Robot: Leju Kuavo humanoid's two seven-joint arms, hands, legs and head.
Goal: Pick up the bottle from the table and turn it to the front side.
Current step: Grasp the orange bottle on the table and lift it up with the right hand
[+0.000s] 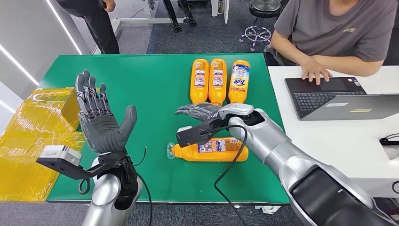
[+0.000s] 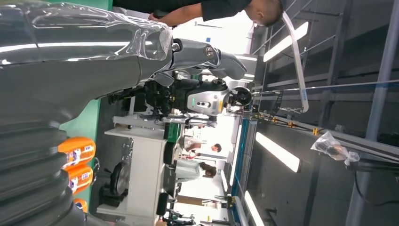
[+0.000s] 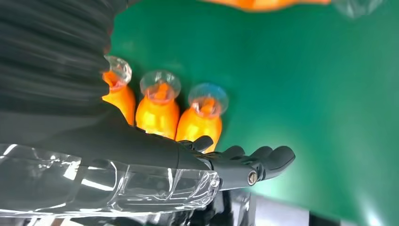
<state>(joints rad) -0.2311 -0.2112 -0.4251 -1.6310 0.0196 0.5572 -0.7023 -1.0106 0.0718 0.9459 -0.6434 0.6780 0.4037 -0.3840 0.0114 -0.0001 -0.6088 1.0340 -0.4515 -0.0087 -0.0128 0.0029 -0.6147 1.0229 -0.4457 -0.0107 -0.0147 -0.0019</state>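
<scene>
Right hand [image 1: 200,111] empty above lying bottle [image 1: 209,151]; "Tide" bottle [image 1: 239,81] beyond.

A robotics lab set inside an office-style room.

A green-topped desk [image 1: 155,84] is standing on grey carpet, and beside it a person [image 1: 329,33] is sitting at a white desk [image 1: 329,141], typing on a laptop [image 1: 329,96]. A black stool [image 1: 261,19] is waiting behind, and another person [image 1: 96,21] is standing at the far corner. The left wrist view is showing a second humanoid robot [image 2: 197,96] hanging in a rig, with strip lights [image 2: 277,150] glowing and people sitting further back.
</scene>
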